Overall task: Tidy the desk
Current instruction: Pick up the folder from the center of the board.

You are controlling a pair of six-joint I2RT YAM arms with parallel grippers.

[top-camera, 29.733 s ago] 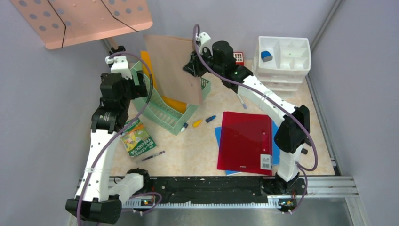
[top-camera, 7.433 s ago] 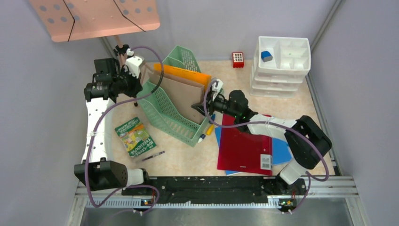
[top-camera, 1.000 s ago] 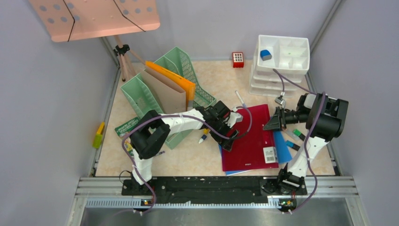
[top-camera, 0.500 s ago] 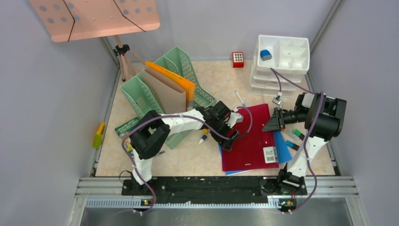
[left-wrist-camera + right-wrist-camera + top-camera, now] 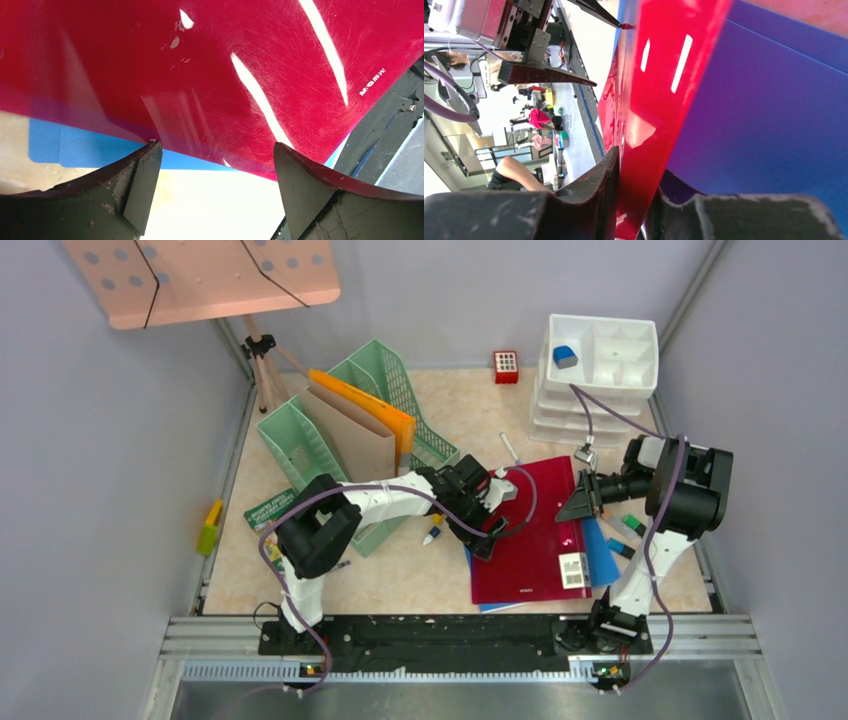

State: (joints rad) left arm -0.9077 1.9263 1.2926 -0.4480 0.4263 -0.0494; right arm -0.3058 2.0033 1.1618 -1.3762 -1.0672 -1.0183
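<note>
Red plastic shows in both wrist views: a red folder [image 5: 530,540] lies on the beige marble-patterned desk [image 5: 400,575], right of centre. It rests on a blue folder [image 5: 600,552] whose edges show past its right side and near corner.

The right gripper [image 5: 573,505] comes in sideways from the right and is clamped on the red folder's right edge. In the right wrist view the red folder [image 5: 664,75] passes through the right gripper [image 5: 639,165], with a dark finger pressed to each face. There its cover stands away from the blue folder [image 5: 769,130].

The left gripper [image 5: 483,542] is at the folder's left edge, its jaws spread wide with nothing between them. The left wrist view shows the left gripper [image 5: 217,150] just over the red folder [image 5: 225,65], with the blue folder [image 5: 75,150] peeking out beneath. Whether its fingers touch the desk cannot be told.

Behind the left arm two green file racks [image 5: 290,435] stand on the desk, holding a brown folder [image 5: 365,445] and an orange folder [image 5: 375,408]. A white drawer unit [image 5: 600,370] stands in the far right corner with a small blue object [image 5: 566,356] in its top tray. A small red block [image 5: 506,366] lies just left of the unit. A green booklet [image 5: 262,512] lies near the left wall, partly hidden by the left arm.
</note>
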